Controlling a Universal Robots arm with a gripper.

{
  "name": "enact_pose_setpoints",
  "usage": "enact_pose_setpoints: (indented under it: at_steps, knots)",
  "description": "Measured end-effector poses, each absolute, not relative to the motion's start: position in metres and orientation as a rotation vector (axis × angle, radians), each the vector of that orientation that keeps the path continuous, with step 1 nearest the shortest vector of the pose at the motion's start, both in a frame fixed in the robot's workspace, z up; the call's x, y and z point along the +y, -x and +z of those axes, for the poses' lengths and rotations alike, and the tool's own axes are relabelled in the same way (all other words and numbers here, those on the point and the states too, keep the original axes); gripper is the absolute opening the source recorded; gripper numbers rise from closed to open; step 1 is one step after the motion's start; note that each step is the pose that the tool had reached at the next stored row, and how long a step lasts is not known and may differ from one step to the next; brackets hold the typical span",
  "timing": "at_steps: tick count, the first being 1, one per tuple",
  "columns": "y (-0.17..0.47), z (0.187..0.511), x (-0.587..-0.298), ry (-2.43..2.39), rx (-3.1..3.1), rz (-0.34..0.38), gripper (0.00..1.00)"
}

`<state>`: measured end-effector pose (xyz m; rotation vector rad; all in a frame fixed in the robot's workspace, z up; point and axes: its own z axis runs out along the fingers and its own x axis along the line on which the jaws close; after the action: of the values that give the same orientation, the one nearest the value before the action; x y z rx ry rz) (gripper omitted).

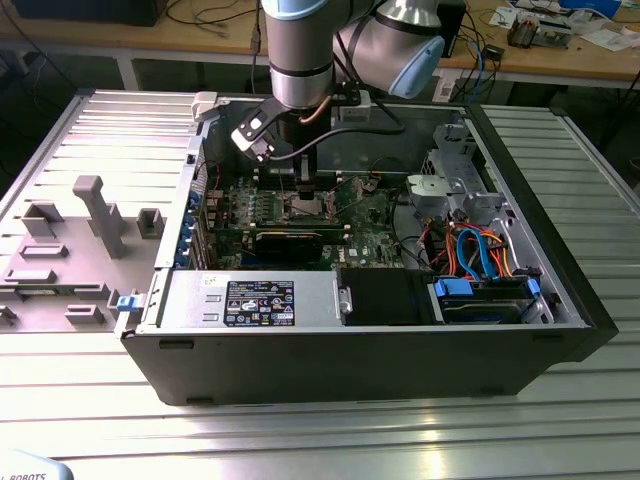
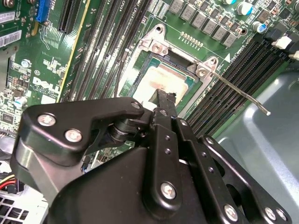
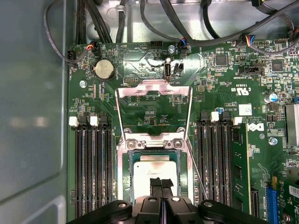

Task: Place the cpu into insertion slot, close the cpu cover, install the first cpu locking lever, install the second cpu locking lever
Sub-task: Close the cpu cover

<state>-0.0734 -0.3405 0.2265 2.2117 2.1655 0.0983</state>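
Observation:
The cpu (image 3: 153,173), a silvery square chip, lies flat in the insertion slot (image 3: 128,173) on the green board. It also shows in the second wrist view, cpu (image 2: 161,84) inside the slot's metal rim (image 2: 156,45). The cpu cover (image 3: 154,89) stands swung open beyond the slot's hinge, its window showing the board behind. One thin locking lever (image 3: 198,177) juts out beside the slot, lever (image 2: 243,95). My gripper (image 3: 161,182) hangs just over the chip's near edge, fingers shut together with nothing seen between them. In the exterior view the gripper (image 1: 300,192) reaches down into the case.
Long black memory slots (image 3: 93,172) flank the socket on both sides. Cables (image 3: 154,18) run along the case wall. A black expansion card (image 1: 290,240), the power supply (image 1: 250,300) and a drive bay with blue and orange cables (image 1: 480,255) crowd the case. A grey fixture plate (image 1: 80,240) lies outside it.

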Motion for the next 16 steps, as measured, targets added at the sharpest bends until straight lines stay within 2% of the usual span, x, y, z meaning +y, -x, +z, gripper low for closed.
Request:
enact_pose_setpoints:
  at_steps: [16]
  knots:
    - [0.073,0.241,-0.340,-2.212,2.165,0.098,0.11]
